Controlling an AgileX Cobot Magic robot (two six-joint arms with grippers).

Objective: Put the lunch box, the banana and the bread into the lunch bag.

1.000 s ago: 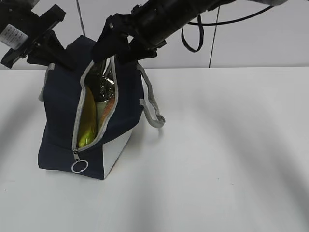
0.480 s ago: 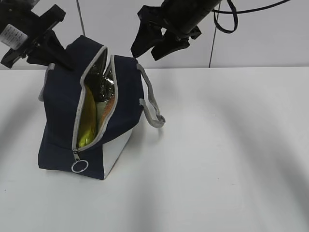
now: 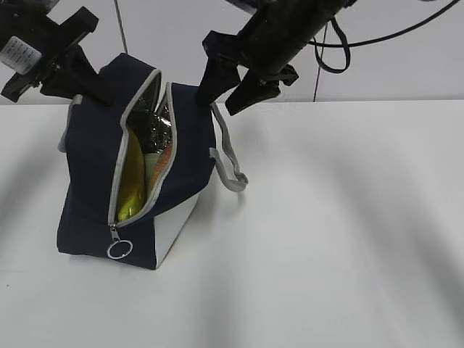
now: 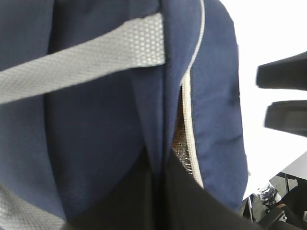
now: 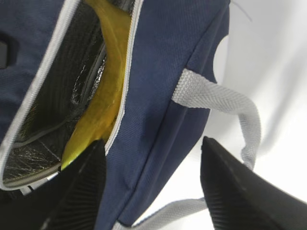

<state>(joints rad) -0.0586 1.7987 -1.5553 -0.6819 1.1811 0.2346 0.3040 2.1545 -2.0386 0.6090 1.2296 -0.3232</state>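
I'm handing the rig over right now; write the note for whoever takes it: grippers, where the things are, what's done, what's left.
Left gripper: shut, pinching the top edge of the boxy navy-blue fabric lunch bag.
Right gripper: open, empty, jaws astride the bag's right top edge by the grey strap handle.
Long yellow banana inside the unzipped bag; an orange-brown bit beside it may be the bread.
Lunch box: not visible; confirm it is inside.
Nothing visible left on the white table.

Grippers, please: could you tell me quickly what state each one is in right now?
Left gripper: shut, pinching the fabric of the lunch bag.
Right gripper: open, jaws empty, just above the bag's right side.
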